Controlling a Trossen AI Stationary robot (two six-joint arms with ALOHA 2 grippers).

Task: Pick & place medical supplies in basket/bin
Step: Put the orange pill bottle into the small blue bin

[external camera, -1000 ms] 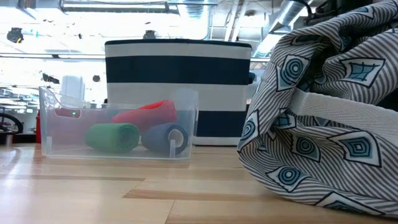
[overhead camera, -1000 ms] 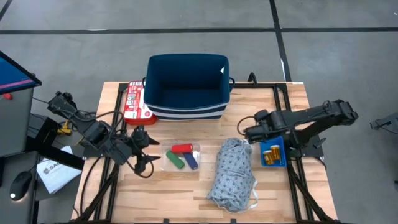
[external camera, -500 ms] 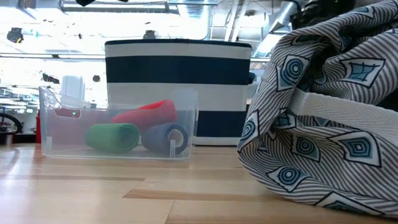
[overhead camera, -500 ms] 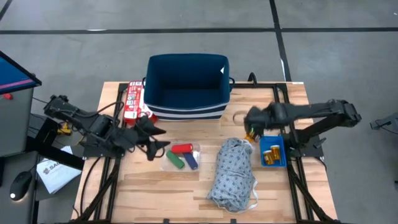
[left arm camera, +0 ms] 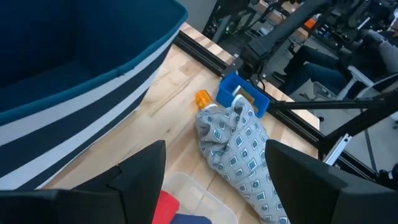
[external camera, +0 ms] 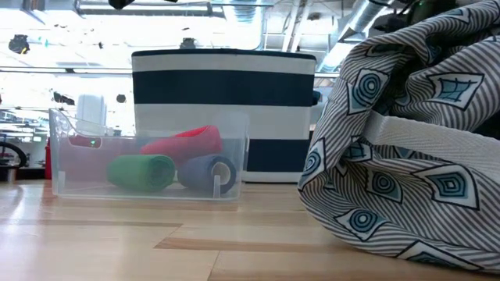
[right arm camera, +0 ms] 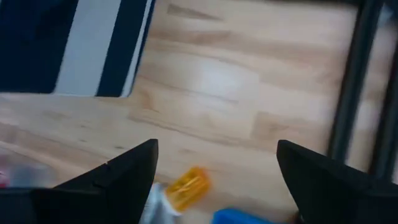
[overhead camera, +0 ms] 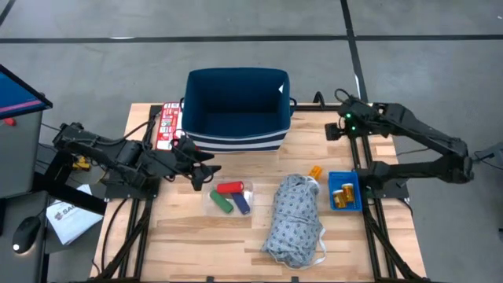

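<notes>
My left gripper [overhead camera: 203,171] hangs open above the table, between the navy striped basket [overhead camera: 236,106] and the clear tray [overhead camera: 229,198] that holds a red, a green and a blue cylinder. My right gripper [overhead camera: 343,126] is open too, high over the far right of the table with nothing between its fingers. An orange pill bottle [overhead camera: 315,170] lies on its side on the wood, beside the far end of the grey patterned cloth [overhead camera: 295,220]. The small blue bin [overhead camera: 344,191] holds more orange bottles. The lying bottle [right arm camera: 186,186] also shows in the right wrist view.
A red-and-white flat box [overhead camera: 167,126] lies left of the basket. Black frame rails [overhead camera: 357,157] run along the table's right side. Bare wood lies between the basket and the cloth and along the near edge.
My right gripper has let go of an orange pill bottle beside the cloth's far end, then risen and swung toward the table's far right corner. The bottle now lies on the wood outside the blue bin. My left gripper has swung toward the basket and rolled.
</notes>
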